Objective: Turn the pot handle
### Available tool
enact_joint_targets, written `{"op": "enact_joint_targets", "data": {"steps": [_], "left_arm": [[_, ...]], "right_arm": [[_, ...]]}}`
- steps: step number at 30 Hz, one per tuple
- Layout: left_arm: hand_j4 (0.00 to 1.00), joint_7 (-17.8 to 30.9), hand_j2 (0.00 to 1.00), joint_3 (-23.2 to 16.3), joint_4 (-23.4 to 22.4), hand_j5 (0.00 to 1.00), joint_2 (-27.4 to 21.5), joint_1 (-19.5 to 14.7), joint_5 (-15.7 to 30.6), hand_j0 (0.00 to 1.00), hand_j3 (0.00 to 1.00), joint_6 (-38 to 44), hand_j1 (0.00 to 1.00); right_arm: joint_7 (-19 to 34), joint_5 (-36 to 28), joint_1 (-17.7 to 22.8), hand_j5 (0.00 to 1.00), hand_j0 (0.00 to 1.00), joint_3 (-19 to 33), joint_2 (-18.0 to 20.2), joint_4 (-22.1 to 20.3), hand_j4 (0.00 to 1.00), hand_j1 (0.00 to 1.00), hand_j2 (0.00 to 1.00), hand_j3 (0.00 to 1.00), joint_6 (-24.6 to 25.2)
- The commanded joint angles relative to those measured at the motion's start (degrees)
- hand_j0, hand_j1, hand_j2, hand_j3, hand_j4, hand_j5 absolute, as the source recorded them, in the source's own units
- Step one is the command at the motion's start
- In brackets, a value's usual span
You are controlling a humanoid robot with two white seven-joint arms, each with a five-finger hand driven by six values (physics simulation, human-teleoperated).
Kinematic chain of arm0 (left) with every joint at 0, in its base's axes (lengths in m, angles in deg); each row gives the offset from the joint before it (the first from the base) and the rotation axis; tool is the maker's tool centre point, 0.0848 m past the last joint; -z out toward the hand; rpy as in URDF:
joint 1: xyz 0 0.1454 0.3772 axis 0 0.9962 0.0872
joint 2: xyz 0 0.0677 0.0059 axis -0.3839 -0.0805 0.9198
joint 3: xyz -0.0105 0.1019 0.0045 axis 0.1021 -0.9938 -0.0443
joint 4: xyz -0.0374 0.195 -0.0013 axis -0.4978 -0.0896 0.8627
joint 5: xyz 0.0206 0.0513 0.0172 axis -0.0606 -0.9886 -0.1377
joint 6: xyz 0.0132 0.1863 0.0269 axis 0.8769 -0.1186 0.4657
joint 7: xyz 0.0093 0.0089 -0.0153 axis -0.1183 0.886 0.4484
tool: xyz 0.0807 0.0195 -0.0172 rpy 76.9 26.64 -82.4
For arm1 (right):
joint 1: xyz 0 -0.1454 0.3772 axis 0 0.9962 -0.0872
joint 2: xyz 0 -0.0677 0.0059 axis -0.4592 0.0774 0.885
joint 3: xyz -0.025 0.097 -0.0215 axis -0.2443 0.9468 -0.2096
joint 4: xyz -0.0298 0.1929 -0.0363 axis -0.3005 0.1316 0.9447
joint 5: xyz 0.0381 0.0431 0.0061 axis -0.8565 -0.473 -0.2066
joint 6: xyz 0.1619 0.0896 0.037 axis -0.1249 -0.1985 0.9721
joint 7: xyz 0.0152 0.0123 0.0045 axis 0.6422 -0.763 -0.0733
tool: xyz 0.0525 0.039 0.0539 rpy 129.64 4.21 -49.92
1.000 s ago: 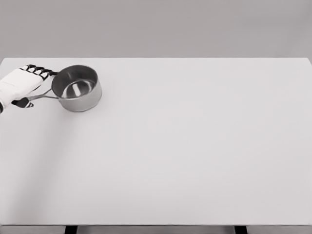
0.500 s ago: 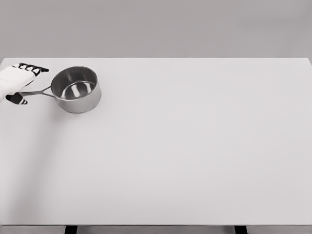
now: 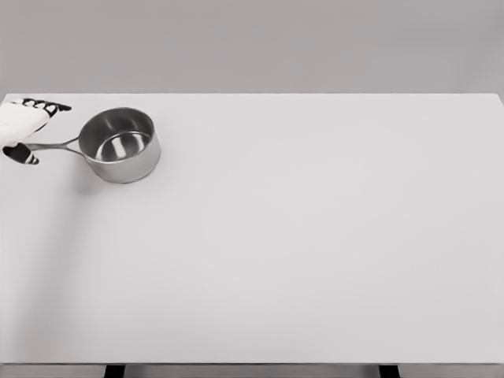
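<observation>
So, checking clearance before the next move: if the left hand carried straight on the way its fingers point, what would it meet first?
Probably the round steel pot's rim; the left hand points right, though depth is unclear.

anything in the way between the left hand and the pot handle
Nothing visible does. The left hand is at the outer end of the pot handle, its fingers spread above it; the pot stands alone on the table.

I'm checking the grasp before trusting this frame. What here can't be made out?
- Head view: the left hand is cut off by the picture's left edge; its arm is unseen.
- The end of the pot handle is hidden by that hand, so the grip can't be confirmed.
- The right hand is out of view.
</observation>
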Motion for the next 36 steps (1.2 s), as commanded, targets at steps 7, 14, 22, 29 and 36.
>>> {"op": "enact_joint_targets", "data": {"steps": [7, 14, 22, 29, 36], "left_arm": [[1.00, -0.12, 1.00, 0.03, -1.85, 1.00, 0.05, -0.70, 0.12, 1.00, 1.00, 0.09, 1.00], [1.00, -0.12, 1.00, 0.03, -3.52, 1.00, 0.14, -1.49, 0.21, 1.00, 1.00, 0.01, 1.00], [1.00, -0.12, 1.00, 0.12, -0.27, 1.00, -0.21, -0.70, 2.49, 1.00, 1.00, -0.61, 1.00], [1.00, -0.21, 1.00, 0.21, 5.35, 1.00, -0.65, 2.20, 7.15, 1.00, 1.00, -0.70, 1.00], [1.00, -0.21, 1.00, 2.05, 16.43, 1.00, -2.93, 7.47, 16.03, 1.00, 1.00, -0.61, 1.00]], "right_arm": [[0.01, 0.01, 0.00, 1.00, 1.00, 0.00, 0.00, 0.00, 1.00, 1.00, 1.00, 1.00, 0.05], [0.01, 0.01, 0.00, 1.00, 1.00, 0.00, 0.00, 0.00, 1.00, 1.00, 1.00, 1.00, -0.04], [0.01, 0.01, 0.00, 1.00, 1.00, 0.00, 0.00, 0.00, 1.00, 1.00, 1.00, 1.00, -0.04], [0.01, 0.01, 0.00, 1.00, 1.00, 0.00, 0.00, 0.00, 1.00, 1.00, 1.00, 1.00, -0.04], [0.01, 0.01, 0.00, 1.00, 1.00, 0.00, 0.00, 0.00, 1.00, 1.00, 1.00, 1.00, -0.04]]}}
